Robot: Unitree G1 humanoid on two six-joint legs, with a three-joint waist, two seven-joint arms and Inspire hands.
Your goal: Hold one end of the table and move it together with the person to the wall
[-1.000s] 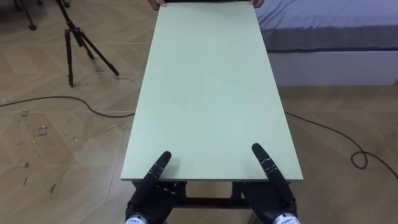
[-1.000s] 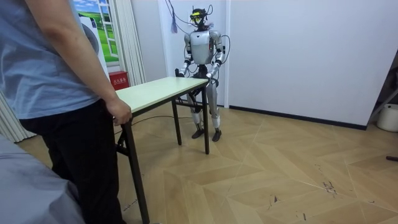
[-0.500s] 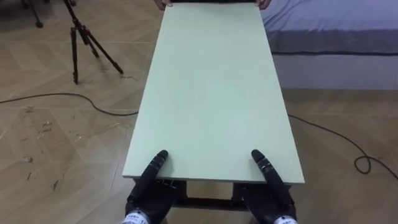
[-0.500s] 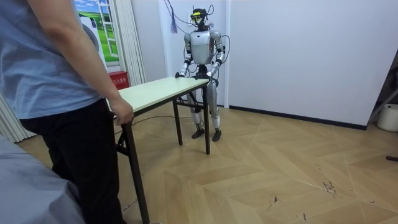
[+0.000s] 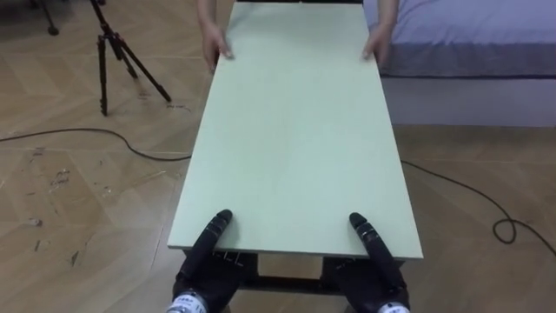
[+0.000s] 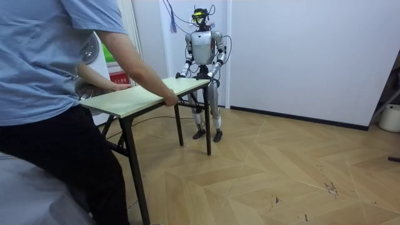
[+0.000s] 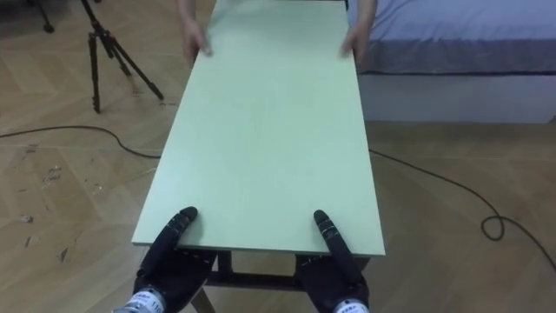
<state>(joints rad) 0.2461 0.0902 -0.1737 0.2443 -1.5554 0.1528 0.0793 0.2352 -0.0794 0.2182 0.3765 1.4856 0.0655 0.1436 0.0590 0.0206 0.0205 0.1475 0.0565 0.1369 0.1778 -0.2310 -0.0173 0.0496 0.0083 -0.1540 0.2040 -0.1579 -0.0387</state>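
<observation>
The surface spans from the person holding its far end to the left robot hand and right robot hand at its near edge, their clasp underneath impossible to tell; best carry it level, matching the person's pace.

Both arms reach forward and low, side by side and well apart. The left hand and the right hand sit at the near end of the worktop. Part of each lies straight on top and the rest is hidden beneath. In the room view the robot stands upright, elbows bent, forearms held forward at waist height.
</observation>
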